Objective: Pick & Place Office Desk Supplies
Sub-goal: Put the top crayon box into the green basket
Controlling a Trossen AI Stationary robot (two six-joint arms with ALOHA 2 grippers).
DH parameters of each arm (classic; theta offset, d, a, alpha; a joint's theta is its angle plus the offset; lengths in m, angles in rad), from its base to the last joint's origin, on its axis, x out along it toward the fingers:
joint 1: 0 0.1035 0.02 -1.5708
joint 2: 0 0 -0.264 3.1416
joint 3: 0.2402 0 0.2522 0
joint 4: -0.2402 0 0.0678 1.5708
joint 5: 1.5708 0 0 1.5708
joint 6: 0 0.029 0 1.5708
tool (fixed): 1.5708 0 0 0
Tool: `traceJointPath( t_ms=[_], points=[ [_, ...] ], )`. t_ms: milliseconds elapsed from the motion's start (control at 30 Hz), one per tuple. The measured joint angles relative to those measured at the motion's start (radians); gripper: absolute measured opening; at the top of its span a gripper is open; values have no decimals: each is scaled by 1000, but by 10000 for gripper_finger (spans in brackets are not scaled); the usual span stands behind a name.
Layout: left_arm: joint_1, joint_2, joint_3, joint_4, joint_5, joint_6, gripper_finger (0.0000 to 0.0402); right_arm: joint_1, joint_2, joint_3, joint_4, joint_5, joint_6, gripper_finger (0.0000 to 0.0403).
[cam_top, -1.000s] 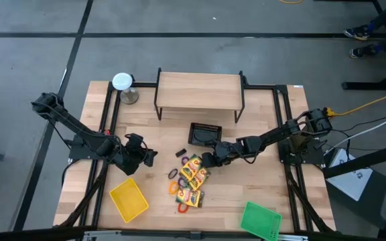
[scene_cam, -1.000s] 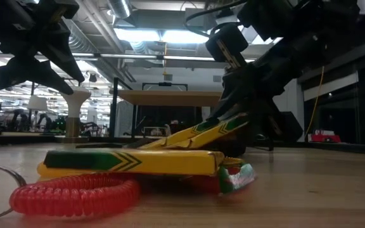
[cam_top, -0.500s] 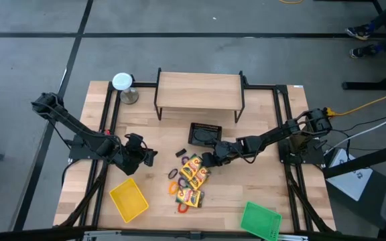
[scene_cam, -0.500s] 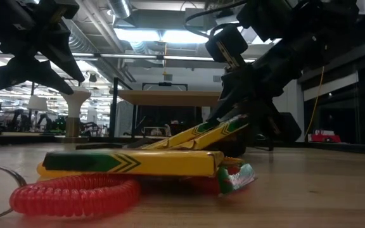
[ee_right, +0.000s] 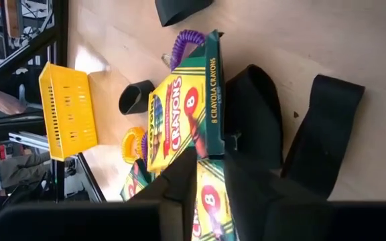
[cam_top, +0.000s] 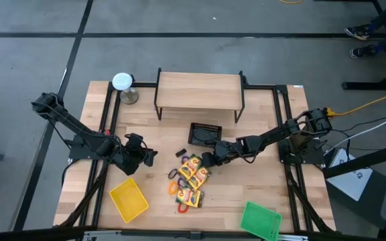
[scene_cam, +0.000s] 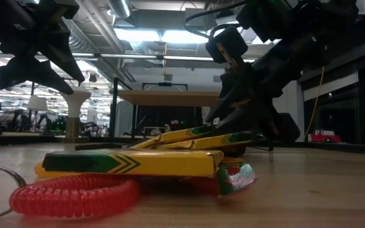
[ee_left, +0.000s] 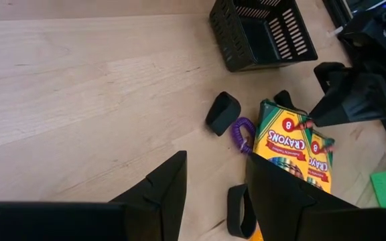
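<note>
Several flat yellow crayon packs (cam_top: 193,173) lie stacked mid-table among coiled rings and small black clips. My right gripper (cam_top: 211,161) sits at the pile's far right corner, low over the top pack (ee_right: 179,114), with a narrow gap between its fingers (ee_right: 210,157). In the low view that pack (scene_cam: 220,138) lies almost flat on the pile, under the fingertips. My left gripper (cam_top: 146,156) hangs open left of the pile, above bare wood (ee_left: 216,167). A purple ring (ee_left: 244,130) and a black clip (ee_left: 223,112) rest on the table beside the packs. A red ring (scene_cam: 75,193) lies at the pile's near side. My right gripper comes slanting down from the table's right onto the green long edge (ee_right: 216,87) of the top crayon pack. Whether the fingertips still touch it, I cannot tell. The pack rests on the packs below it.
A black mesh basket (cam_top: 204,134) stands just beyond the pile, with a wooden riser shelf (cam_top: 200,94) behind it. A yellow tray (cam_top: 128,199) sits near left and a green tray (cam_top: 259,219) near right. A white-topped round object (cam_top: 122,82) stands at the far left.
The top crayon pack, which was tilted with its right end raised at my right gripper, has sunk and now lies nearly flat on the pile. Its left end stayed where it was. Both arms have kept their places.
</note>
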Motion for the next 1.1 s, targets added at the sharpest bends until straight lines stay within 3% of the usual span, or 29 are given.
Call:
traceJointPath(
  t_ms=[333,567,667,933,1100],
  points=[
    [0,0,0,2,-10,-9,150,-21,0,0,0,15,-2,6],
    [0,0,0,2,-10,-9,150,-21,1,0,4,-14,-18,7],
    [0,0,0,2,-17,-9,150,-21,1,0,3,-22,-25,39],
    [0,0,0,2,-17,-9,150,-25,9,0,-3,-23,-2,178],
    [0,0,0,2,1,-16,150,-29,38,-2,7,-26,26,216]
  ],
)
